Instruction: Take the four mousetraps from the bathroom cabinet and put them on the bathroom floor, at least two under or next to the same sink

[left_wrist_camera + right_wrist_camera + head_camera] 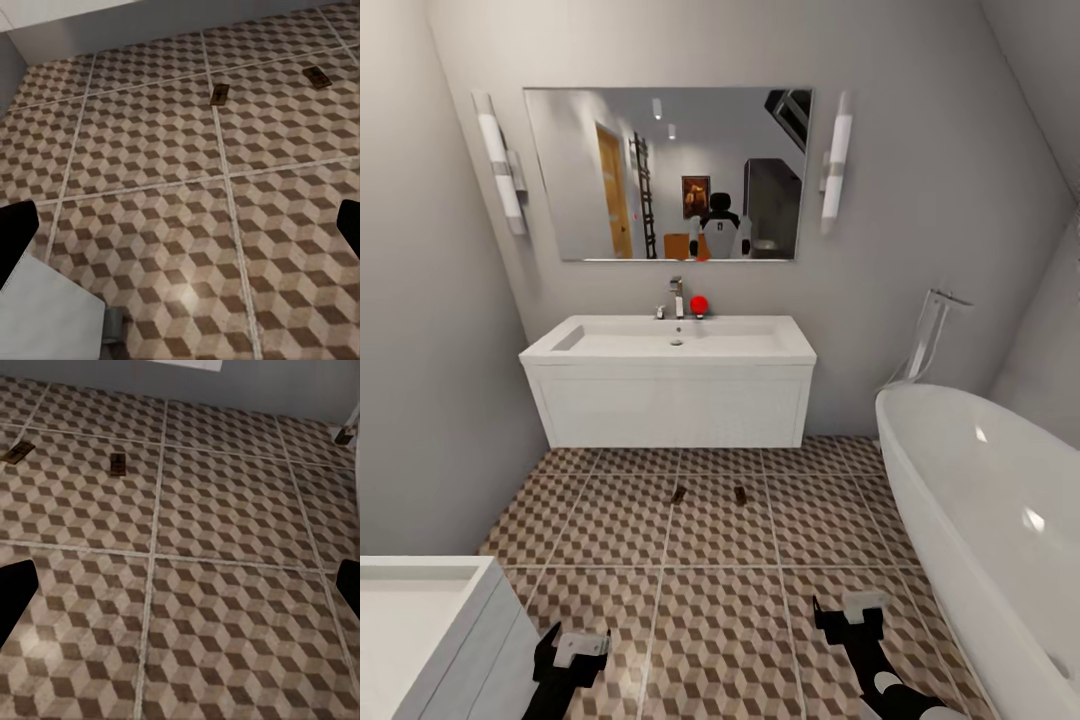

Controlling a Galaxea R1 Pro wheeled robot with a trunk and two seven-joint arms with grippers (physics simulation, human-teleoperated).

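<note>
Brown wooden mousetraps, one (678, 493) beside another (741, 494), lie on the tiled bathroom floor (720, 620) just before the white sink (668, 380). Left end effector (575, 650) and right end effector (850, 612) hang released, empty.

White sink (668, 345) on wall ahead, mirror (668, 172) above it, small red ball (699, 304) by tap. Two mousetraps (679, 493) (741, 494) lie on cube-pattern floor (720, 620) just before sink, near each other, apart. Big white bathtub (1000, 540) on right. My left gripper (572, 655) and right gripper (855, 620) low over tiles, both empty.
</note>
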